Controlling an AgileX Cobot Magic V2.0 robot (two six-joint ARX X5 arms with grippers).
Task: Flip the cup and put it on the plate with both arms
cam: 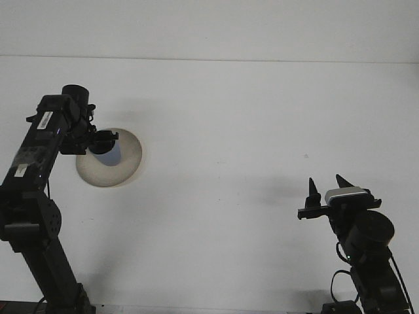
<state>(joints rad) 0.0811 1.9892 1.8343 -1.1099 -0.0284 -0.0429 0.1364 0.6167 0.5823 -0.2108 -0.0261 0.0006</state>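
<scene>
The cup (109, 154), pale blue, sits on the beige plate (124, 163) at the left of the white counter (229, 131), toward the plate's left half. The left gripper (99, 140) is right over it, jaws opening to release the cup, though the dark fingers hide the contact. The right gripper (326, 186) rests low at the right, well apart from the plate, its jaws spread and holding nothing
</scene>
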